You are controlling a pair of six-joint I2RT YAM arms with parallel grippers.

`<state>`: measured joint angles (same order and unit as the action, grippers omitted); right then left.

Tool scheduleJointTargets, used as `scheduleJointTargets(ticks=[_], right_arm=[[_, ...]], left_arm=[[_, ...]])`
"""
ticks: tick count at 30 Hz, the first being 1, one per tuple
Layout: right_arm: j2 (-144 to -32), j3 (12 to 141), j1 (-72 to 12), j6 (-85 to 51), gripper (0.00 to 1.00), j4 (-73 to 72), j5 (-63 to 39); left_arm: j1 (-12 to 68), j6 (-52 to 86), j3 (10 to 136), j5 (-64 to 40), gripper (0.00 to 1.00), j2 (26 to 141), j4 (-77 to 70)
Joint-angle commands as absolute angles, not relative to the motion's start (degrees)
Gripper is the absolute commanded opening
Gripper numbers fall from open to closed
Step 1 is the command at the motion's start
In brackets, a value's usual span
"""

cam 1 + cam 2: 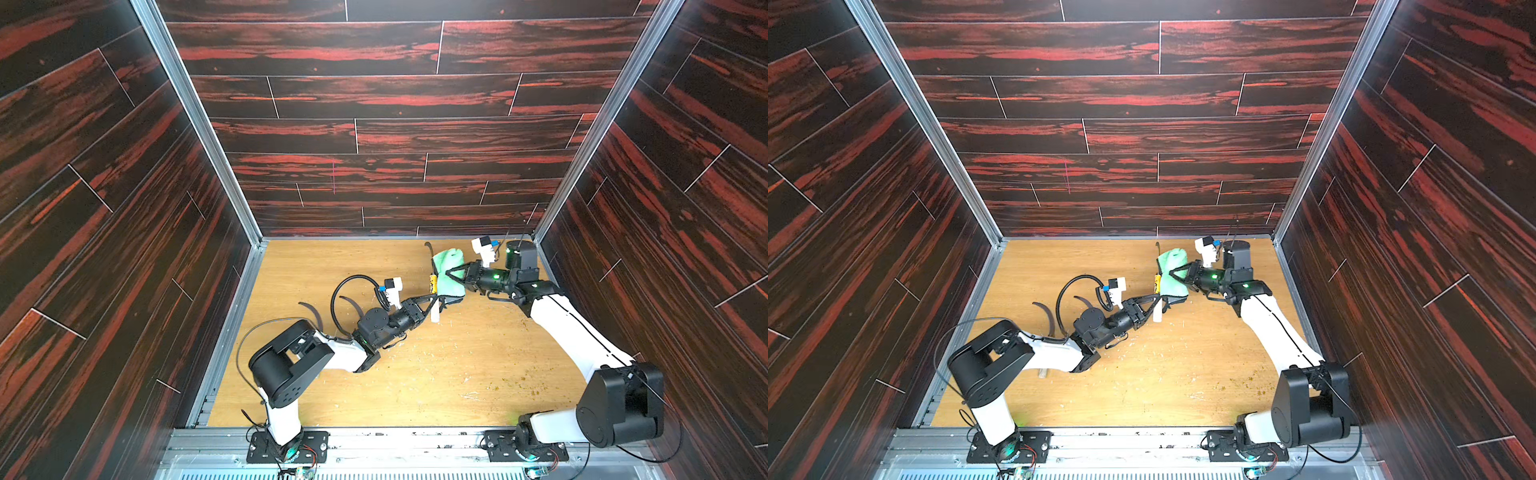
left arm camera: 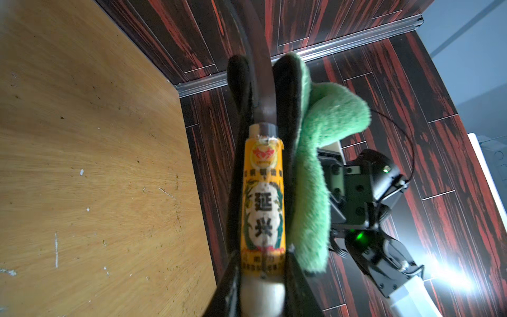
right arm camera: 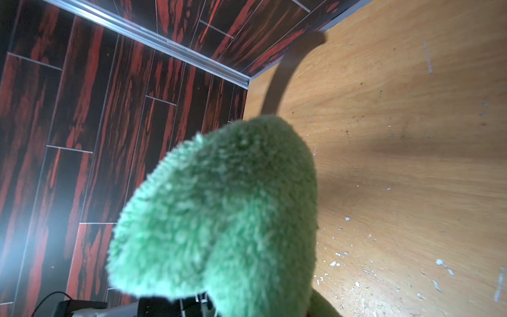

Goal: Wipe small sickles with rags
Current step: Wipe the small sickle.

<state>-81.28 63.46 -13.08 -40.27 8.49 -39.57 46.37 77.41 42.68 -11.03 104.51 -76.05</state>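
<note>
Now mid-wipe: left claw (image 1: 432,301) grips the sickle (image 1: 433,286), right claw (image 1: 451,276) pinches the rag (image 1: 446,259) around its blade (image 3: 278,85). Next, probably slide toward twelve o'clock.

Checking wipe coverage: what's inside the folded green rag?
The blade of the held sickle runs into the rag fold; its tip emerges beyond. The stretch between is covered.

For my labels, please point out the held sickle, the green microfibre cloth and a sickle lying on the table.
held sickle (image 2: 262,205): left wrist view, handle label.
green microfibre cloth (image 3: 219,205): right wrist view, fluffy fold.
lying sickle (image 1: 314,313): a top view, blade.
</note>
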Motion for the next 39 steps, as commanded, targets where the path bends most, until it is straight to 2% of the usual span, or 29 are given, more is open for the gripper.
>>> scheduleJointTargets(ticks=[1, 21, 28, 34, 39], right_arm=[[-80.8, 63.5, -15.3, -38.8, 0.0, 11.1, -38.2], [-69.8, 49.7, -22.9, -43.2, 0.0, 11.8, -32.5], [-69.7, 46.2, -25.2, -45.3, 0.0, 9.9, -31.4], [-71.7, 50.1, -25.0, -43.7, 0.0, 10.9, -29.3], [-72.8, 52.8, -24.9, -43.9, 0.0, 11.3, -31.5]], left_arm=[[46.2, 77.3, 45.1, -12.5, 0.0, 103.7, -80.4], [42.9, 74.7, 48.3, -12.2, 0.0, 100.8, -77.6], [42.6, 74.5, 50.9, -12.8, 0.0, 101.4, -76.6], [42.7, 75.3, 49.0, -13.7, 0.0, 100.9, -76.9], [42.7, 73.8, 46.6, -12.7, 0.0, 98.5, -75.9]])
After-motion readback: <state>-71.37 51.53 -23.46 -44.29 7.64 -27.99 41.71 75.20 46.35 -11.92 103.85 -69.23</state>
